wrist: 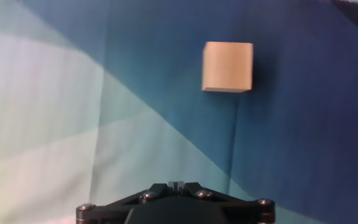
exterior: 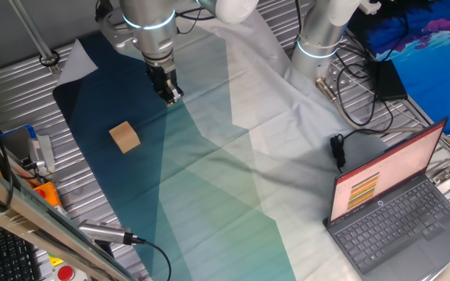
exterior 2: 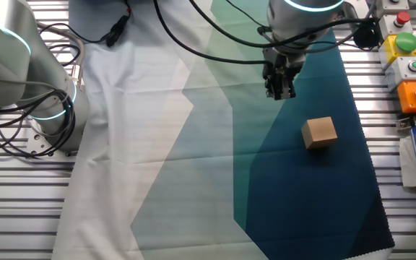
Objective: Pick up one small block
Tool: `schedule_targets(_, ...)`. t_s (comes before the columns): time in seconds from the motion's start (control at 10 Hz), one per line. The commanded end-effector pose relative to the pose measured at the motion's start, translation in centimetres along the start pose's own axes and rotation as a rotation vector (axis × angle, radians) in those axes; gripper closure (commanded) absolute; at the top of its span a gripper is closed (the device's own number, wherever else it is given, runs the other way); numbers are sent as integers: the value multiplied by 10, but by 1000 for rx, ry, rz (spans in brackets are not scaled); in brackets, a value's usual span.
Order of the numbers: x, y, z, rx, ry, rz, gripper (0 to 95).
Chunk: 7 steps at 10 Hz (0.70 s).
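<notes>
The small block (exterior: pixel 124 136) is a plain light-tan wooden cube lying on the dark blue part of the cloth. It also shows in the other fixed view (exterior 2: pixel 318 133) and in the hand view (wrist: pixel 228 66), ahead and a little to the right. My gripper (exterior: pixel 173 98) hangs above the cloth, apart from the block, with its fingers pressed together and nothing between them. It also shows in the other fixed view (exterior 2: pixel 280 94). In the hand view only the closed fingertips (wrist: pixel 176 183) peek over the hand's body.
A blue-to-white cloth (exterior: pixel 233 179) covers the table. An open laptop (exterior: pixel 397 211) stands at one corner with a cable (exterior: pixel 350 101) beside it. A second arm's base (exterior 2: pixel 42 94) stands off the cloth. A button box (exterior 2: pixel 406 65) sits beyond the cloth's edge near the block.
</notes>
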<state>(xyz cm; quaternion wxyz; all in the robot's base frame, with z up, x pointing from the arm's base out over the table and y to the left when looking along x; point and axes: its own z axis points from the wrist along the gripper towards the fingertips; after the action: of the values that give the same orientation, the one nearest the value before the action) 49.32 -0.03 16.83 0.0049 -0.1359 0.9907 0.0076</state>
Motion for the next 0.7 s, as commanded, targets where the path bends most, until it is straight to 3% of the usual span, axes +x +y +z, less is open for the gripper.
schedule_targets(0.1,3,1,3,-9,2,-118,950)
schedule_targets(0.4,-9,-5,8,-19,7,-205,950)
schedule_targets(0.7,-28,-11,13,-32,55,-242,950)
